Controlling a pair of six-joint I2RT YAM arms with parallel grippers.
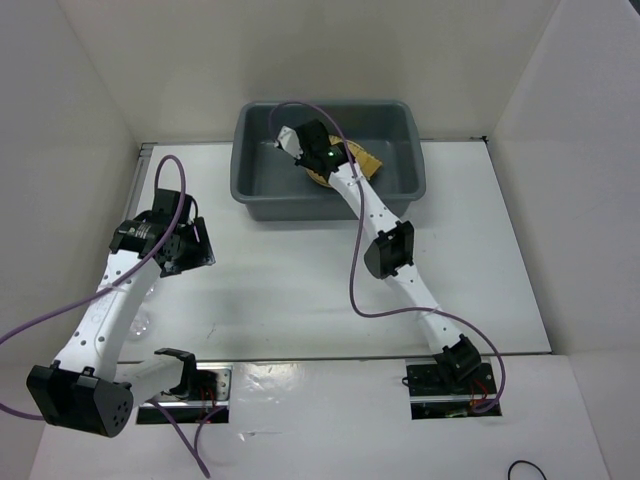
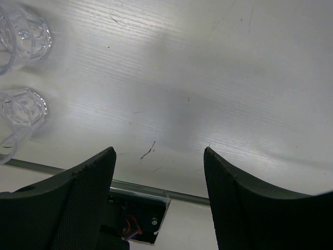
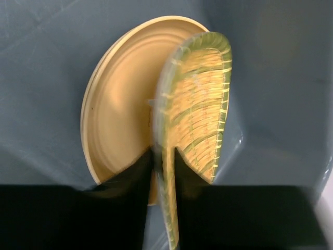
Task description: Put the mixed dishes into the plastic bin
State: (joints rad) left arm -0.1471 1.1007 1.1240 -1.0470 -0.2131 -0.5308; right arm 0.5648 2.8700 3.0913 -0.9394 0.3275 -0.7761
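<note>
My right gripper (image 3: 164,156) is just opening on the rim of the yellow ribbed bamboo-look tray (image 3: 200,104), which is on edge inside the dark grey plastic bin (image 1: 262,178). A round yellow-orange plate (image 3: 117,109) lies on the bin floor right behind the tray; both show under the right wrist in the top view (image 1: 360,160). My left gripper (image 2: 158,156) is open and empty above the bare table. Two clear glass cups (image 2: 23,107) stand at the left edge of the left wrist view. One cup (image 1: 140,322) shows faintly by the left arm.
White walls enclose the table on three sides. The left arm's base mount (image 1: 190,385) and the right arm's base mount (image 1: 450,385) sit at the near edge. The bin stands at the far middle of the table.
</note>
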